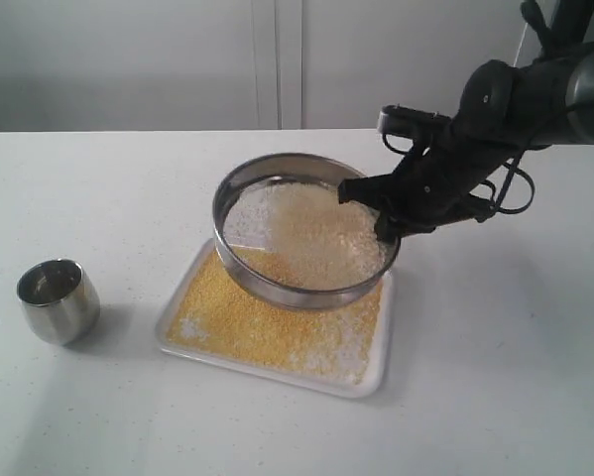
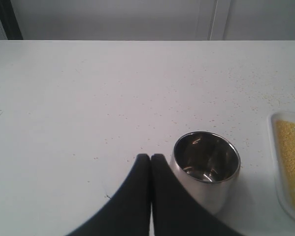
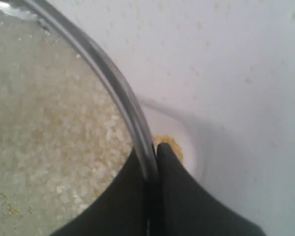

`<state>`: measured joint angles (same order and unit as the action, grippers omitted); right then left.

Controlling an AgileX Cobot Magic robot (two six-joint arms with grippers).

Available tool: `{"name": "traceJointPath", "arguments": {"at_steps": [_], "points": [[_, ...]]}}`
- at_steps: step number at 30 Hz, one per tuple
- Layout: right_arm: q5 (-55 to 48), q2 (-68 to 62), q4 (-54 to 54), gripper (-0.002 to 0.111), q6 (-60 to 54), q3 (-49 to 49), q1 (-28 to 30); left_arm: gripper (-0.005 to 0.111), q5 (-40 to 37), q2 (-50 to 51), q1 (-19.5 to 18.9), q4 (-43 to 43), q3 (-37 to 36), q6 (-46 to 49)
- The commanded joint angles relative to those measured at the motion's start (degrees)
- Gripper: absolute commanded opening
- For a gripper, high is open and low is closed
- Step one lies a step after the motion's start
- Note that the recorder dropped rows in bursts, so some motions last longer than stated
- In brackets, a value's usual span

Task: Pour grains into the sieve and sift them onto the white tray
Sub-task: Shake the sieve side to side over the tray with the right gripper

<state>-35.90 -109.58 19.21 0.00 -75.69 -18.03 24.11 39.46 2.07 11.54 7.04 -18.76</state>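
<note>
Right hand [image 1: 378, 216] clamped the rim of the round steel sieve [image 1: 277, 288] over the white rectangular tray [image 1: 371, 385]; left hand [image 2: 150, 158] closed, facing a shiny steel cup [image 2: 206, 169].

No legible text or markings.

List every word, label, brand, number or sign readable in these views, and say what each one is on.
None: no text can be read in any view.
The steel cup, the sieve, the white tray and the table show plain surfaces with no label, number or sign.
</note>
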Motion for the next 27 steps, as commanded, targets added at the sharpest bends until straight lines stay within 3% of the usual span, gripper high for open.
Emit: {"name": "traceJointPath", "arguments": {"at_steps": [1,3,6,8,10,12,14,18,20,23,25,27], "points": [[-9.21,0.81,-2.17,0.000,-9.85,-1.51,-2.68,0.000,0.26,-0.51,-0.11,0.14,-0.37,-0.28],[-9.54,0.81,-8.64,0.000,-2.49,-1.40,-2.52,0.000,0.26,-0.51,-0.11,0.14,-0.37,-0.28],[-0.04,0.81,-11.85,0.000,14.30,-1.55,-2.05,0.000,0.26,-0.51,-0.11,0.14,-0.37,-0.28],[2.24,0.81,-6.92,0.000,11.61,-2.10,-3.38,0.000,0.26,-0.51,-0.11,0.14,-0.37,-0.28],[-3.06,0.81,-4.75,0.000,0.33,-2.92,-5.07,0.000,0.26,-0.51,-0.11,0.14,-0.37,-0.28],[-11.52,0.81,-8.36,0.000,-3.62,-2.95,-5.44,0.000,0.26,-0.51,-0.11,0.14,-0.37,-0.28],[-13.27,0.81,-14.34,0.000,2.61,-2.17,-4.85,0.000,0.26,-0.51,-0.11,0.14,-0.37,-0.28],[-0.59,0.22,-15.97,0.000,19.17,-2.65,-3.63,0.000,0.26,-0.51,-0.11,0.14,-0.37,-0.28],[0.23,-0.51,-7.40,0.000,14.68,-3.95,-4.12,0.000,0.26,-0.51,-0.11,0.14,-0.37,-0.28],[-11.24,-0.79,-4.19,0.000,0.00,-4.87,-4.33,0.000,0.26,-0.51,-0.11,0.14,-0.37,-0.28],[-16.49,-0.79,-9.74,0.000,1.39,-4.37,-3.61,0.000,0.26,-0.51,-0.11,0.14,-0.37,-0.28],[-13.38,-0.79,-16.75,0.000,11.05,-3.51,-2.50,0.000,0.26,-0.51,-0.11,0.14,-0.37,-0.28]]}}
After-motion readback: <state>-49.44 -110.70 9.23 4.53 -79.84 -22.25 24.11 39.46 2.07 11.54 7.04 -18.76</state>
